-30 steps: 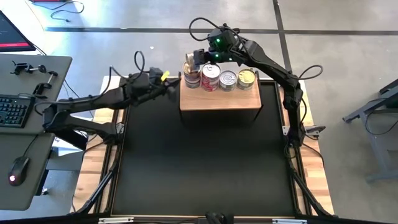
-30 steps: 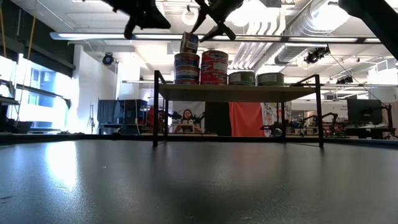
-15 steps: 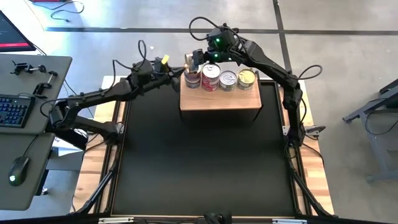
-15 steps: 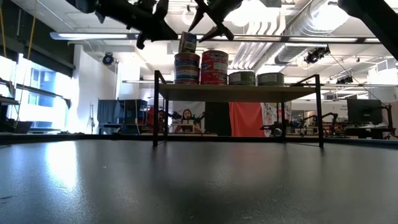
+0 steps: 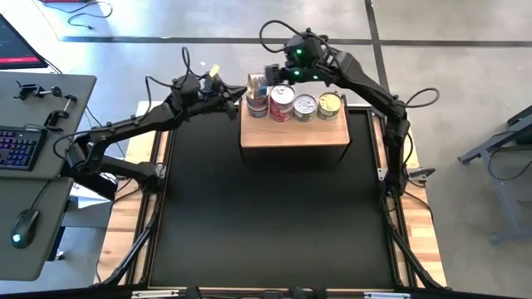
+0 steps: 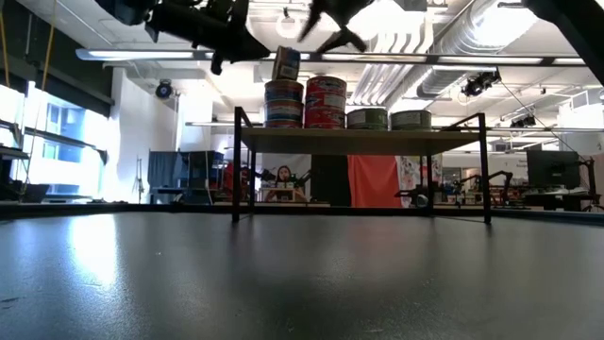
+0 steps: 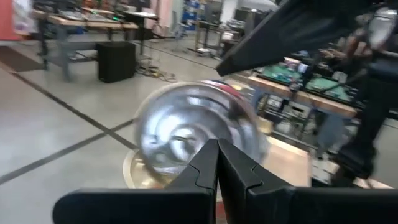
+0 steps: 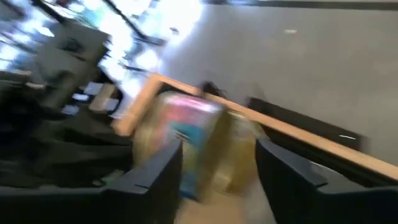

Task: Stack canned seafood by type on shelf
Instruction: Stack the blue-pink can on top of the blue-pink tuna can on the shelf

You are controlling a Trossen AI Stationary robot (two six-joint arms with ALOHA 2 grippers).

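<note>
Shelf (image 5: 293,133): wooden, at table's far edge. Canned seafood (image 5: 294,105): one row along its far side, left stacks taller. Tilted tin (image 6: 285,63): on edge atop leftmost stack. Right gripper (image 5: 272,75): fingers apart, empty, just above that tin. Left gripper (image 5: 235,95): fingers closed, empty, beside it.

A robotics lab in a large industrial hall: bare concrete floor (image 5: 465,50) marked with dark tape lines, and exposed ventilation ducts (image 6: 444,38) under a high ceiling beyond the right gripper (image 6: 330,24). Workbenches (image 7: 81,22) carrying electronics stand well past the left gripper (image 7: 217,163). A desk with a backlit keyboard (image 5: 18,149) and mouse (image 5: 25,226) sits behind the left arm's base.
</note>
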